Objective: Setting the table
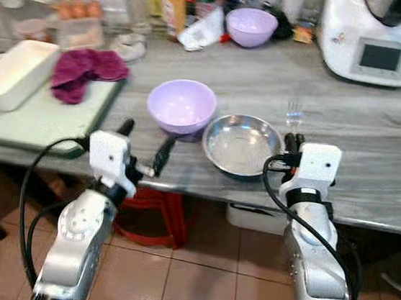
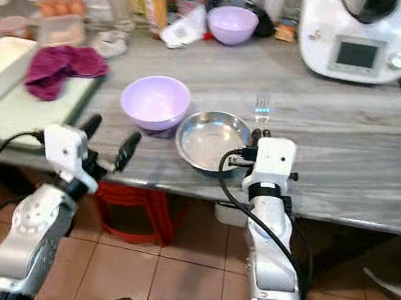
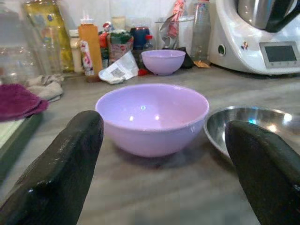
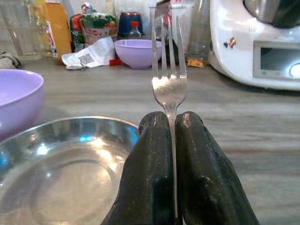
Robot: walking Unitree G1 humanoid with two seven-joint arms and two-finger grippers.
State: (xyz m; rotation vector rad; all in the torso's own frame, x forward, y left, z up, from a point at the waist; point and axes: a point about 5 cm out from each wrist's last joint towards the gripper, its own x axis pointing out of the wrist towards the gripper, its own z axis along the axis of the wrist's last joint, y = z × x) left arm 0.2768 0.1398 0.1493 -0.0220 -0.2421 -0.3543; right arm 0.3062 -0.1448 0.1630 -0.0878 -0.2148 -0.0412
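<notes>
A lilac bowl (image 1: 181, 106) stands near the front edge of the grey wooden table (image 1: 375, 141), touching a shallow steel dish (image 1: 241, 144) on its right. My right gripper (image 1: 294, 140) is shut on a metal fork (image 4: 168, 84), held just past the dish's right rim with the tines (image 1: 294, 114) pointing away over the table. Low before the lilac bowl, my left gripper (image 1: 143, 142) is open; one finger (image 3: 61, 173) and the other finger (image 3: 267, 168) frame the bowl (image 3: 152, 117) without touching it.
A second lilac bowl (image 1: 251, 27) sits at the back among bottles and packets. A white kitchen machine (image 1: 380, 40) fills the back right. A magenta cloth (image 1: 85, 72) and a white tray (image 1: 17, 71) lie on a green board (image 1: 45, 118) at left. A red stool (image 1: 157, 210) stands under the table.
</notes>
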